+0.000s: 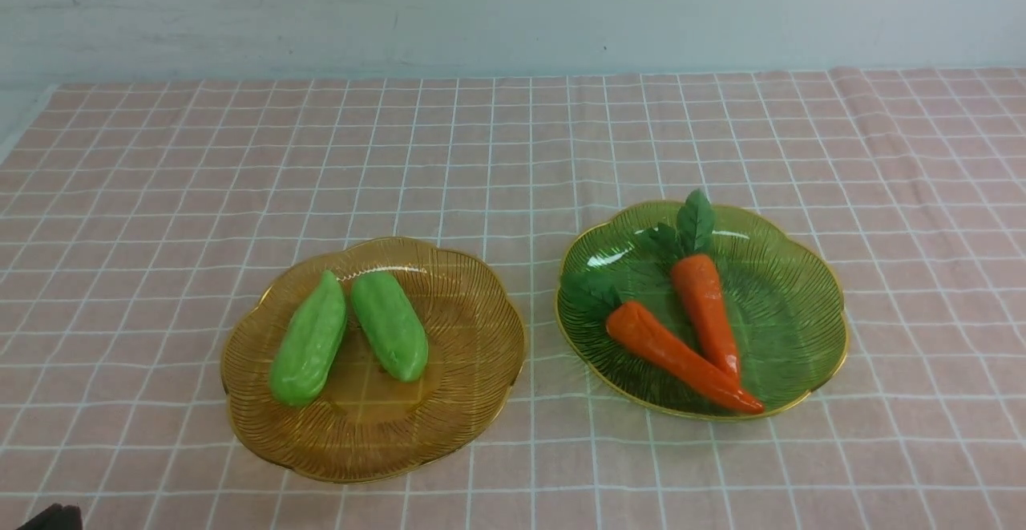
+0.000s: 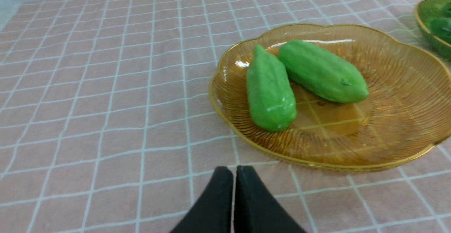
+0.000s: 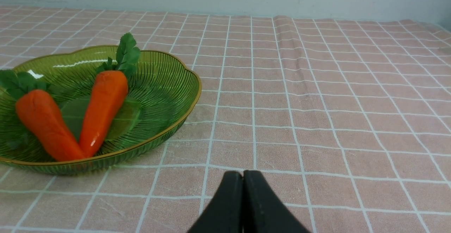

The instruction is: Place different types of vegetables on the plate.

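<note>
Two light-green gourds lie side by side, the left one (image 1: 309,341) and the right one (image 1: 389,323), on an amber plate (image 1: 473,337). They also show in the left wrist view (image 2: 269,90) (image 2: 322,71). Two orange carrots with leafy tops, one (image 1: 677,355) and the other (image 1: 705,309), lie on a green plate (image 1: 793,289), their tips touching. They also show in the right wrist view (image 3: 44,123) (image 3: 104,108). My left gripper (image 2: 234,171) is shut and empty, high over the cloth just short of the amber plate (image 2: 405,95). My right gripper (image 3: 243,175) is shut and empty, beside the green plate (image 3: 165,85).
A pink checked cloth (image 1: 513,137) covers the table up to a pale wall at the back. A fold runs through the cloth at the far right (image 3: 292,67). A dark bit of my left arm (image 1: 52,518) shows at the bottom left corner of the front view.
</note>
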You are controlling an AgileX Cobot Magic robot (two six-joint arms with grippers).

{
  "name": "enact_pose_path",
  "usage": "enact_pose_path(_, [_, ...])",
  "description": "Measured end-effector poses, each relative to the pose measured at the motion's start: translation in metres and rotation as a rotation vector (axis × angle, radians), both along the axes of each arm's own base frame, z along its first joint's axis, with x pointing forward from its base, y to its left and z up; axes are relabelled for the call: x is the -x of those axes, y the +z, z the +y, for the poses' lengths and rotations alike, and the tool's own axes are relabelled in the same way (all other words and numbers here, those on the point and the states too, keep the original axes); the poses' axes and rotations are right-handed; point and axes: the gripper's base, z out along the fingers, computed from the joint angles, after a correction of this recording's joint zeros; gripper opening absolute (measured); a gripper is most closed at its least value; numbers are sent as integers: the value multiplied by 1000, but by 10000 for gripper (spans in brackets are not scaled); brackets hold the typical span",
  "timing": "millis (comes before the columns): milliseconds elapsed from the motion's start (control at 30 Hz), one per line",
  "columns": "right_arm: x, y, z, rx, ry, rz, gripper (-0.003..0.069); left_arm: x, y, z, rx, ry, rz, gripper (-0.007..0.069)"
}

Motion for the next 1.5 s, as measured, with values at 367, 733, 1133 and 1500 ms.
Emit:
enact_pose_path(367, [0, 0, 0, -2, 0, 2, -15, 5, -32, 5, -19, 71, 2, -3])
enact_pose_path(733, [0, 0, 0, -2, 0, 2, -15, 5, -32, 5, -18, 73, 2, -3])
enact_pose_path(1133, [0, 0, 0, -3, 0, 2, -15, 5, -32, 5, -18, 73, 2, -3])
enact_pose_path(1500, [0, 0, 0, -3, 0, 2, -15, 5, -32, 5, -18, 73, 2, -3])
